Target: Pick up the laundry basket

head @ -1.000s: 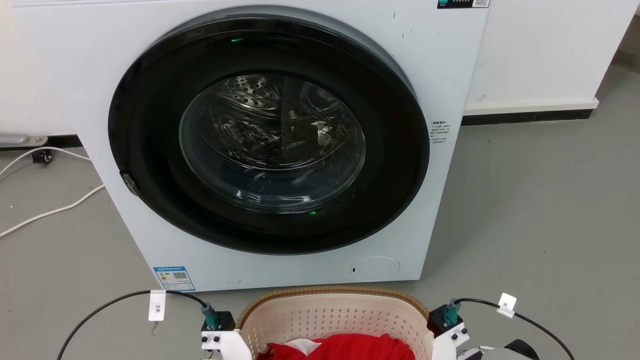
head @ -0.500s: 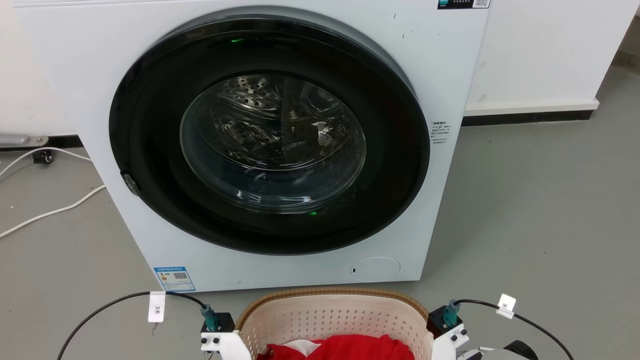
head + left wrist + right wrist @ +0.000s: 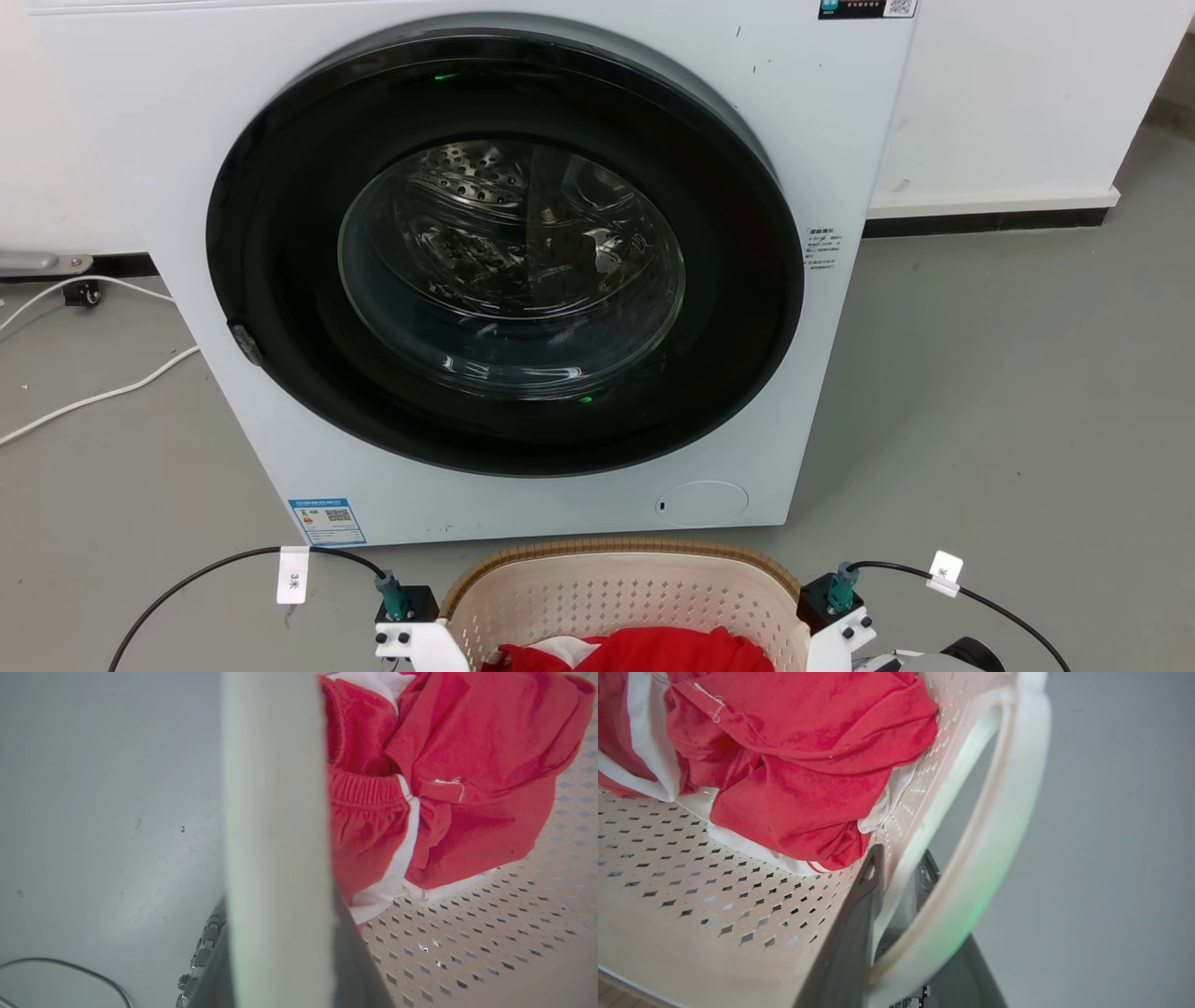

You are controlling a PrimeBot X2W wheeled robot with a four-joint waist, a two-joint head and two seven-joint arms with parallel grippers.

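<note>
**Both grippers on the basket handles, washer dead ahead**

Quick rundown for you. In the head view the laundry basket (image 3: 607, 597) sits at the bottom centre of the frame, cut off by the lower edge, just below the front of the washing machine (image 3: 840, 140). You've got a red garment with white trim (image 3: 644, 651) bunched inside it. The two pale wrist ends flank the basket, one at each lower side, each trailing a black cable (image 3: 187, 574) with a white tag.

Left wrist view: the left gripper (image 3: 278, 900) is clenched on the basket's white handle (image 3: 275, 812), which runs as a blurry pale bar straight up the middle of the frame, with a dark finger (image 3: 357, 961) hugging each side of it at the bottom.

Right wrist view: the right gripper (image 3: 901, 854) is grasping the other handle (image 3: 999, 826), which arcs from the upper right down to the bottom centre. One finger (image 3: 859, 933) lies against the inside of the perforated wall, the other is on the outside.

I can't tell whether the basket is off the grey floor (image 3: 1008, 392).

The washer's dark round door (image 3: 280, 233) is closed, and a white cord (image 3: 93, 397) lies on the floor at the left edge.
</note>
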